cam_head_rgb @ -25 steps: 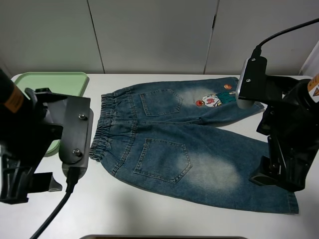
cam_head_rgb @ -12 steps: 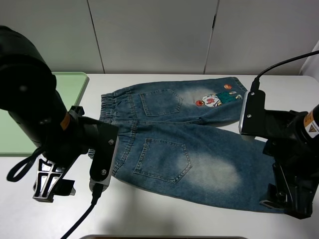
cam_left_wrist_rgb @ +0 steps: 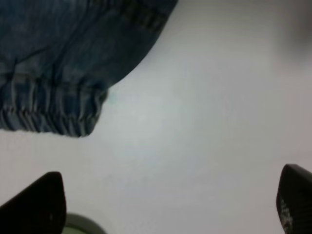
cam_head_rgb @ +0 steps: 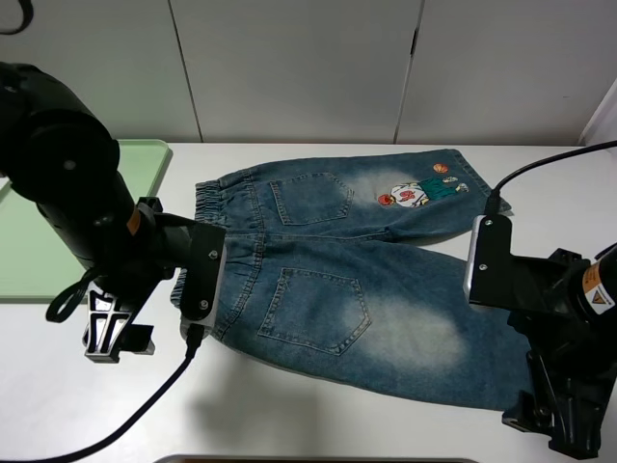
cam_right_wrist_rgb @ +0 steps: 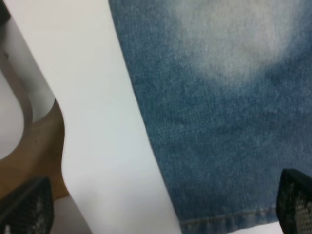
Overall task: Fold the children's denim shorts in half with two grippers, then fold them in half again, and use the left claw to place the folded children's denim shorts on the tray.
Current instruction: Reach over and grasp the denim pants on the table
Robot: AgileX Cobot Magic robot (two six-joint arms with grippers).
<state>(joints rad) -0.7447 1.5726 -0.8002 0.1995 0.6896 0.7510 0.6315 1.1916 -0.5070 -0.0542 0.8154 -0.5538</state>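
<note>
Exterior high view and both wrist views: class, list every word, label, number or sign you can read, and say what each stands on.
Nothing can be read in any view.
Left arm, orange sticker: too small to read.
Right arm, orange-and-white sticker: marking blurred, unreadable.
On the children's denim shorts, cartoon patch: a picture, no legible lettering.
Wrist views: no text at all.

A white table (cam_head_rgb: 318, 424) fills the lower part of the high view. At 12 o'clock behind it stands a wall of pale grey panels (cam_head_rgb: 299, 68) with thin dark seams. The light is soft, even.
</note>
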